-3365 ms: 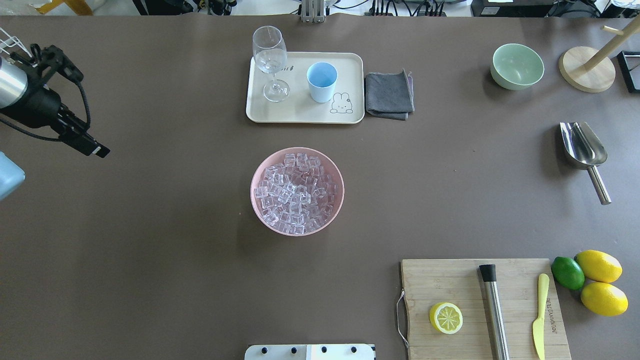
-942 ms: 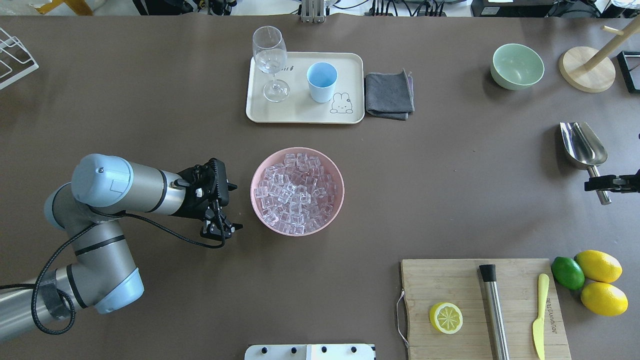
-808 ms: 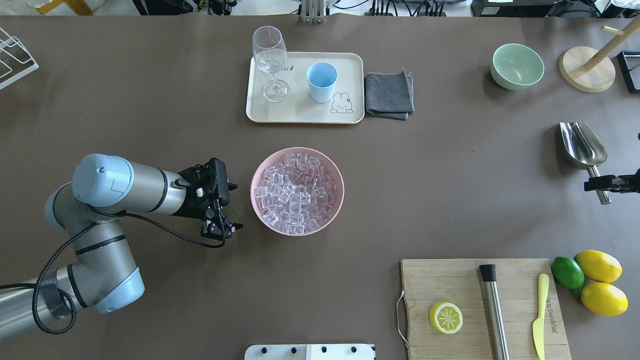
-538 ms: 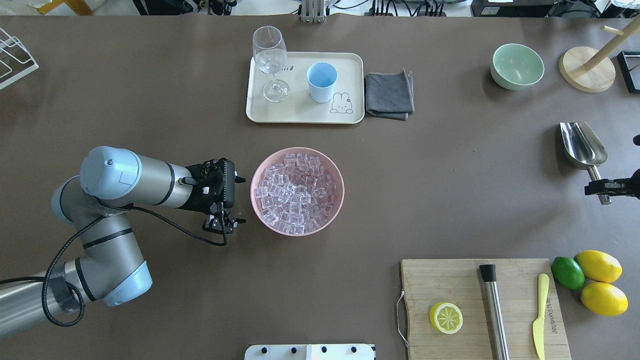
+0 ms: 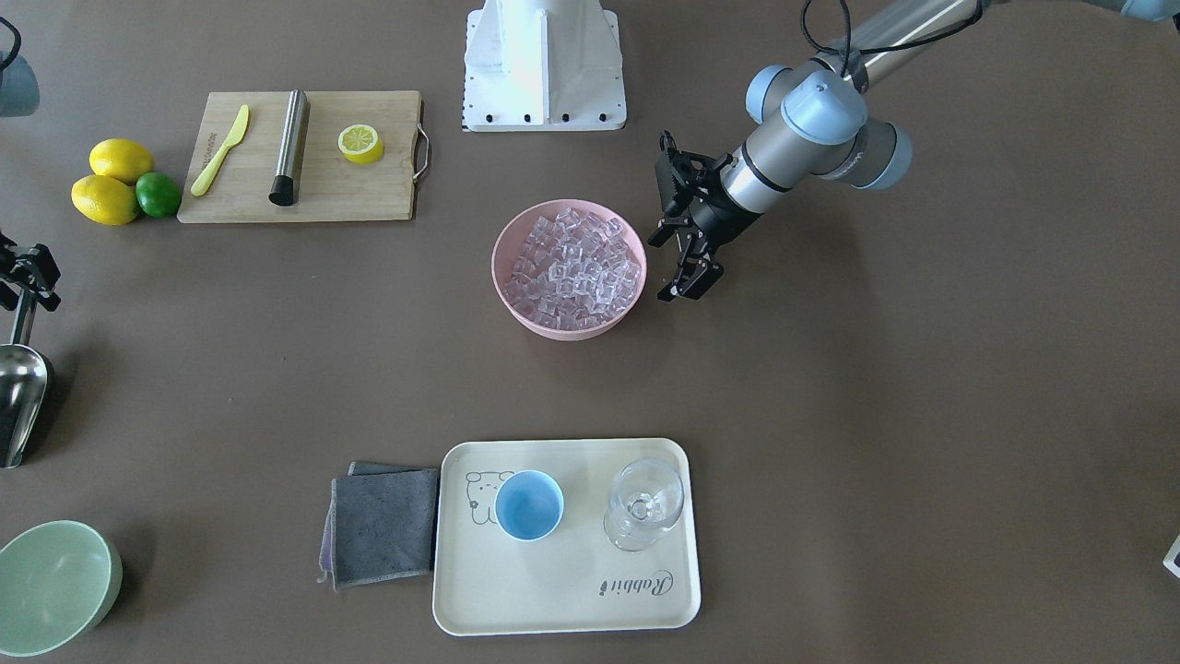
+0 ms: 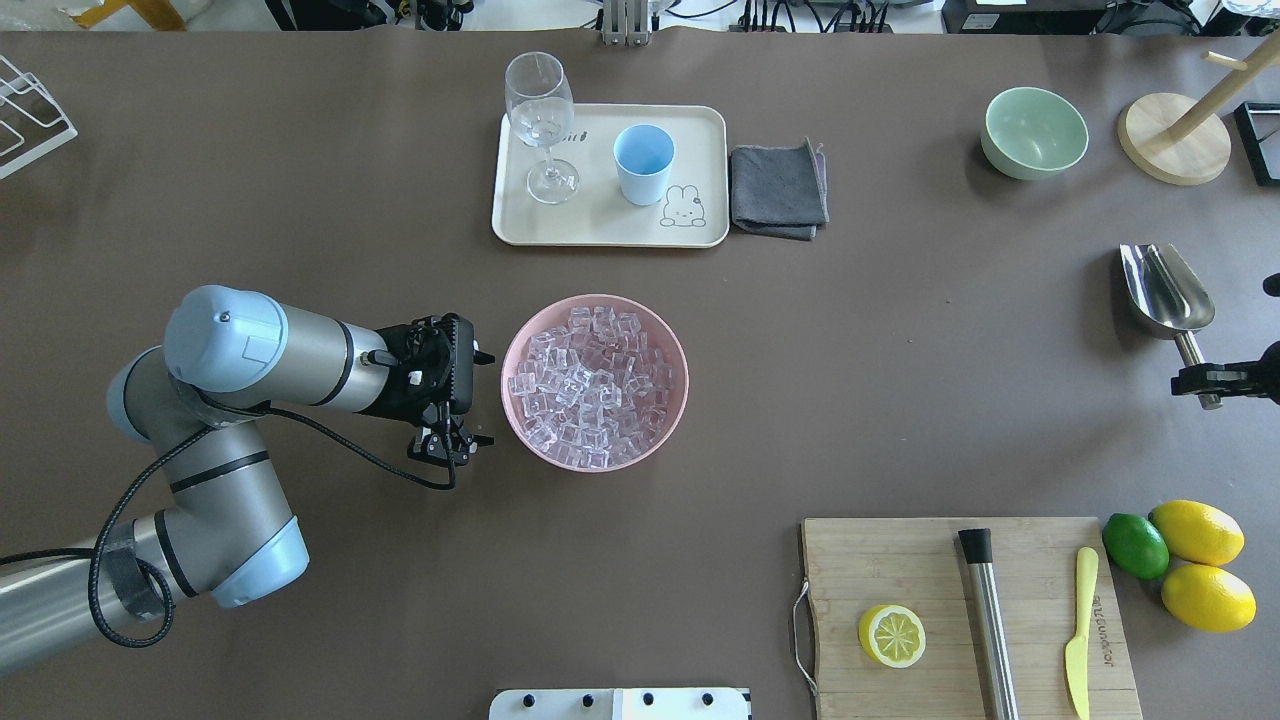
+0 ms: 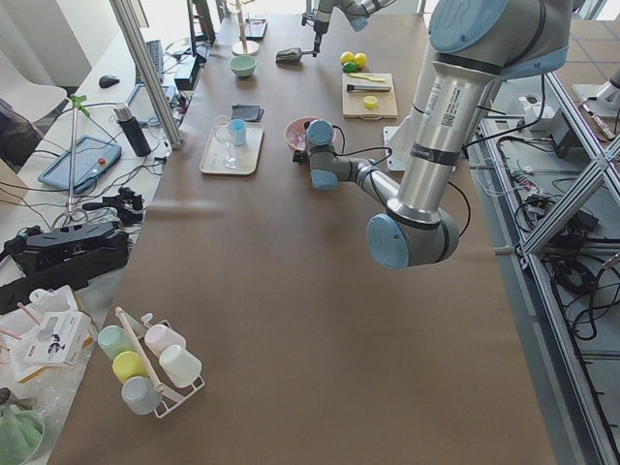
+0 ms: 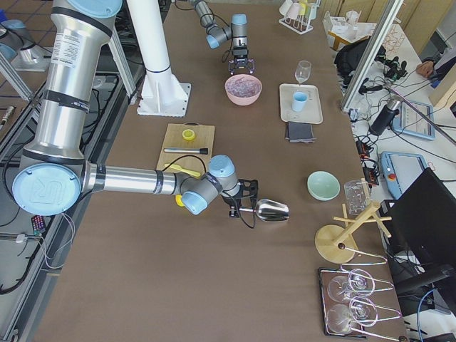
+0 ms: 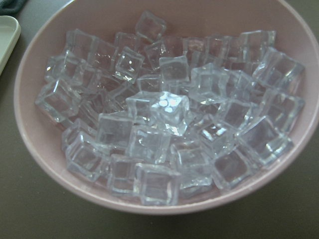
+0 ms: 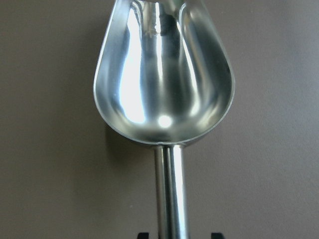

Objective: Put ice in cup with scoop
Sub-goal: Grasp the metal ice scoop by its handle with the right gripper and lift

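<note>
The ice (image 6: 594, 385) fills a pink bowl (image 6: 512, 352) at mid-table and fills the left wrist view (image 9: 164, 114). The light-blue cup (image 6: 643, 163) stands empty on a cream tray (image 6: 520, 225) behind the bowl. The steel scoop (image 6: 1168, 295) lies flat at the right, its handle toward me. My left gripper (image 6: 447, 447) is open and empty, just left of the bowl, apart from it (image 5: 680, 267). My right gripper (image 6: 1205, 381) is half open and closing, with its tips on either side of the scoop's handle (image 10: 170, 194) and not touching it.
A wine glass (image 6: 540, 110) stands on the tray next to the cup. A grey cloth (image 6: 778, 190) lies right of the tray. A green bowl (image 6: 1034, 132) and a wooden stand (image 6: 1175, 135) are at the far right. A cutting board (image 6: 900, 560) holds a steel rod, a knife and half a lemon.
My left arm swung in from the far left to the bowl's left side, then edged closer and turned its wrist. My right gripper came in from the right edge to the scoop's handle.
</note>
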`<action>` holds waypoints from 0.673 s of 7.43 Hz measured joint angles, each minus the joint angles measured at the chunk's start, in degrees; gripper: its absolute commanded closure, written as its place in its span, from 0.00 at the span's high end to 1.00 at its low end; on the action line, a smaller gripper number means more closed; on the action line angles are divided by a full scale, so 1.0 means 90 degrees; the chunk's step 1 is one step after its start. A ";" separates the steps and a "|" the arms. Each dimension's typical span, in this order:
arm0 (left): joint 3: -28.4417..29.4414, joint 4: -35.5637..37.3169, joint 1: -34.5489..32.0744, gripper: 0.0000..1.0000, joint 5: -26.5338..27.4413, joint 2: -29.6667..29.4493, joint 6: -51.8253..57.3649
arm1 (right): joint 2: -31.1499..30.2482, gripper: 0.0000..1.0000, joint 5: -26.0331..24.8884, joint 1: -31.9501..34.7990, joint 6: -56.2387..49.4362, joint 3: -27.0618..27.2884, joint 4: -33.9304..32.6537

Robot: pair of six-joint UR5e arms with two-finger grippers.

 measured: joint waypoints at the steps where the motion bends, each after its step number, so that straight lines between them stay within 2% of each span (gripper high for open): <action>1: 0.0058 0.0000 -0.0007 0.99 -0.0008 -0.0038 -0.0062 | 0.0001 0.00 0.0002 0.0000 0.0001 0.0000 0.0004; 3: 0.0242 0.0000 0.0008 0.99 -0.0007 -0.0219 -0.0135 | -0.0006 0.00 0.0052 0.0009 -0.0033 0.0073 0.0001; 5: 0.0399 -0.0005 0.0026 0.99 -0.0004 -0.0357 -0.0268 | -0.0113 0.00 0.0278 0.0043 -0.0267 0.0395 -0.0050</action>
